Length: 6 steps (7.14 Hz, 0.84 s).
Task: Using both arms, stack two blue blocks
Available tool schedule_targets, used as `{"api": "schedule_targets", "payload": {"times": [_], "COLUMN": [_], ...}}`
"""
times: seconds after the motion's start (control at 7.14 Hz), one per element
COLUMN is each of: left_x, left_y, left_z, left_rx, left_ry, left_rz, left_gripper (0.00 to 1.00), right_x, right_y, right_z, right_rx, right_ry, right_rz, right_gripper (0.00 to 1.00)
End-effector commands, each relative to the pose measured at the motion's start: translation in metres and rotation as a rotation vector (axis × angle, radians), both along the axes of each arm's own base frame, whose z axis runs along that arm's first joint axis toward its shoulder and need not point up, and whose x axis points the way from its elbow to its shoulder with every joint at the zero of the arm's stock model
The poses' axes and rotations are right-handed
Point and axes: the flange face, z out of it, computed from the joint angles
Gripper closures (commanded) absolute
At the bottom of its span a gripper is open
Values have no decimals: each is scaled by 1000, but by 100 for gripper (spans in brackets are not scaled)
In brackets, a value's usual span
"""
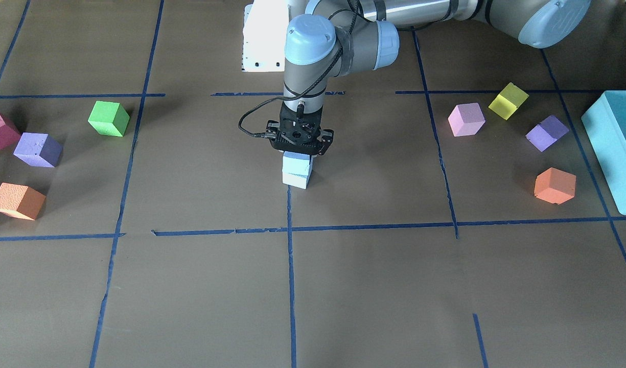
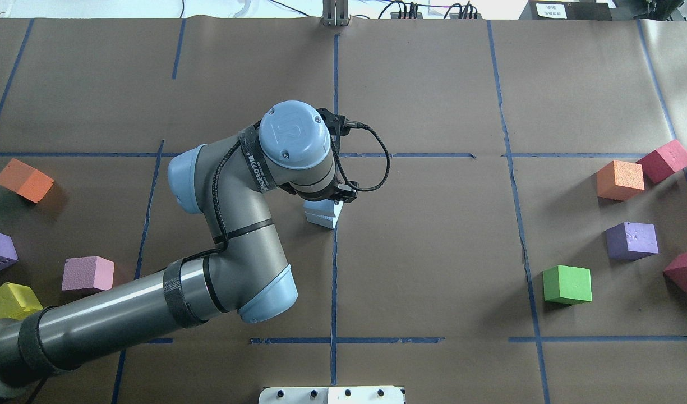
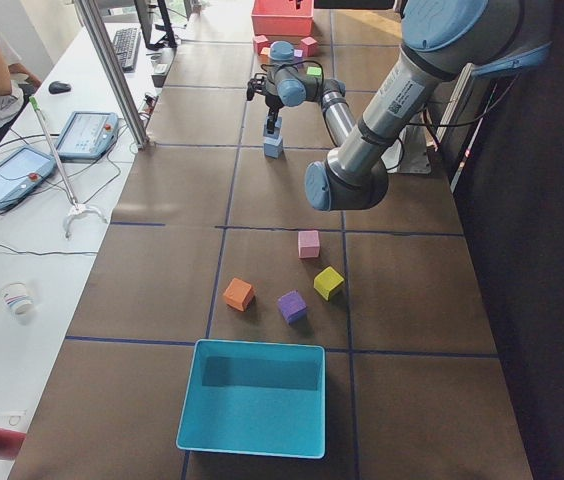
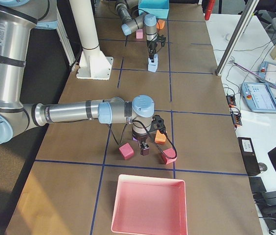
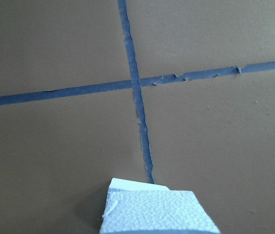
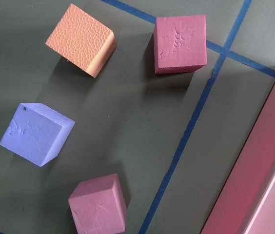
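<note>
Two light-blue blocks stand stacked at the table's middle: the upper blue block [image 1: 296, 164] sits slightly askew on the lower blue block [image 1: 295, 180]. The stack also shows in the overhead view [image 2: 323, 214] and at the bottom of the left wrist view [image 5: 157, 212]. My left gripper [image 1: 298, 151] hangs straight down right over the upper block, and its fingers are closed on the block. My right gripper [image 4: 144, 149] shows only in the exterior right view, high over coloured cubes by the pink tray [image 4: 148, 205]. I cannot tell whether it is open or shut.
Under the right wrist lie an orange cube [image 6: 81, 39], a dark pink cube [image 6: 180, 43], a purple cube [image 6: 35, 134] and another pink cube [image 6: 98, 204]. Loose cubes lie on both table sides, such as a green cube [image 1: 109, 118]. A teal box [image 1: 614, 148] stands at the left end.
</note>
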Motion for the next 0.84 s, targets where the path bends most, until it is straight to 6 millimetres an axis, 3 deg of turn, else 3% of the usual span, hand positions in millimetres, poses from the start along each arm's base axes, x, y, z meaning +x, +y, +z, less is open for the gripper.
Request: {"api": "schedule_targets", "payload": {"times": [0.0,0.28,0.42,0.7], "left_x": [1,1,0,-5], "left_y": [0,1,2,1], "left_z": [9,-7,-11,-15], "left_rx": [9,19,22,11], "left_ry": [-37,-12,-7,7], "left_rz": [27,31,31,44], "left_gripper": [63,14,0,0], "right_x": [0,0,0,-1], "right_y": [0,0,0,0], "right_z": [0,1,1,2], "right_rx": [0,-2,-1,-4], "right_ry": [0,0,0,0], "right_rz": [0,-1,-1,-2], "right_gripper": [0,0,0,0]}}
